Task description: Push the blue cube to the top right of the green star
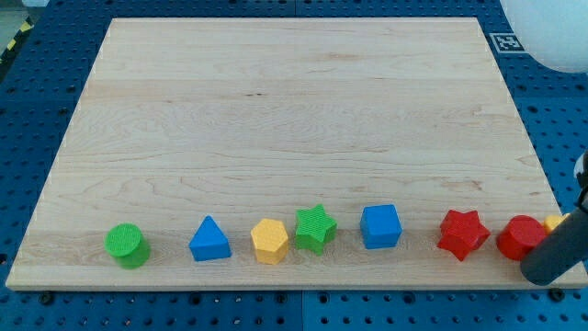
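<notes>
The blue cube [380, 226] sits near the view's bottom edge of the wooden board [294, 110], just right of the green star [315, 227], with a small gap between them. My tip [537, 272] is at the view's bottom right, by the board's corner, well to the right of the blue cube. The dark rod partly covers a red round block [518, 237].
A row of blocks runs along the view's bottom: a green cylinder [126, 245], a blue triangle [210, 240], a yellow hexagon [269, 241] just left of the green star, a red star [462, 234], and a mostly hidden yellow block [553, 222] at the far right.
</notes>
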Available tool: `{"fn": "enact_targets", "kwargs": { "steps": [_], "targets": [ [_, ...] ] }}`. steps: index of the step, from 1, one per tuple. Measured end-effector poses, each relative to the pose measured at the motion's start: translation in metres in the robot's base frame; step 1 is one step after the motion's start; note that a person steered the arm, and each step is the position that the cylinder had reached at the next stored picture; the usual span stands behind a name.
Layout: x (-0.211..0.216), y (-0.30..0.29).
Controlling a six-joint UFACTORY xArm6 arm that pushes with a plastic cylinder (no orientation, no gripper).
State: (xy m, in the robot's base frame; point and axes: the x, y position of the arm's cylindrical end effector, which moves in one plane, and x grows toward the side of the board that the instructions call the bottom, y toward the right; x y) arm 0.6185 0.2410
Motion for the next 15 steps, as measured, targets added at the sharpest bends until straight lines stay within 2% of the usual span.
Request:
{"fn": "enact_targets", "kwargs": {
  "steps": [2,5,10,12,15],
  "targets": [
    [-0.007,-0.012],
    [0.0,-0.09],
    [-0.007,-0.131],
    [-0.03,-0.138],
    [-0.044,-0.138]
  ]
}}
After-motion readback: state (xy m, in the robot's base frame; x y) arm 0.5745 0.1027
